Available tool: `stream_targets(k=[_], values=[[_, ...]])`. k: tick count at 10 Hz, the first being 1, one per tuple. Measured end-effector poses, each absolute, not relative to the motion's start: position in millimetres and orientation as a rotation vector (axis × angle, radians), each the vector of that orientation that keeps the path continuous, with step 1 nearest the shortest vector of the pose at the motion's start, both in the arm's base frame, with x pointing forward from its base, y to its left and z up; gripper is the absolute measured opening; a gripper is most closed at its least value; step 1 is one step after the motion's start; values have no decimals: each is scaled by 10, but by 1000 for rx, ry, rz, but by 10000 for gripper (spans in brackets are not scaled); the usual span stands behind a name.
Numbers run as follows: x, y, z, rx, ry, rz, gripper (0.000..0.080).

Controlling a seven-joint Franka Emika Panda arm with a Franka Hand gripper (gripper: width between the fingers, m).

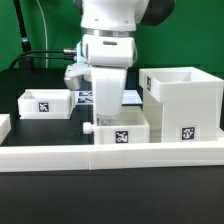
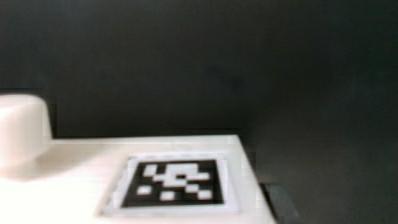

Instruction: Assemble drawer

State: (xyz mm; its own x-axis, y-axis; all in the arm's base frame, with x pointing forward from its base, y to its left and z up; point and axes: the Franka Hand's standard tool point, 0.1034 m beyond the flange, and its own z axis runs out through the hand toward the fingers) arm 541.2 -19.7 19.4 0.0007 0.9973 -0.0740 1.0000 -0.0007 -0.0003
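The large white cube-like housing stands at the exterior view's right, open at the top, with a tag on its front. A shallow white tray with a round knob and a tag sits in the middle, just left of the housing. A second small tray lies at the left. My gripper hangs straight down over the middle tray, its fingertips hidden behind the tray wall. The wrist view shows a white tray surface with its tag and the knob close up; no fingers show there.
A long low white border rail runs along the front of the black table. The marker board lies behind the arm. A green backdrop and cables are at the back left.
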Motion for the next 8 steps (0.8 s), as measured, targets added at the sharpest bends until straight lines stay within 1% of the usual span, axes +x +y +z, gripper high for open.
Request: stream_targets(k=[4, 6, 8], values=[[5406, -218, 189, 2185, 2182, -84, 42], [5357, -136, 153, 2182, 2196, -89, 42], [5378, -86, 163, 2147, 2218, -84, 42]])
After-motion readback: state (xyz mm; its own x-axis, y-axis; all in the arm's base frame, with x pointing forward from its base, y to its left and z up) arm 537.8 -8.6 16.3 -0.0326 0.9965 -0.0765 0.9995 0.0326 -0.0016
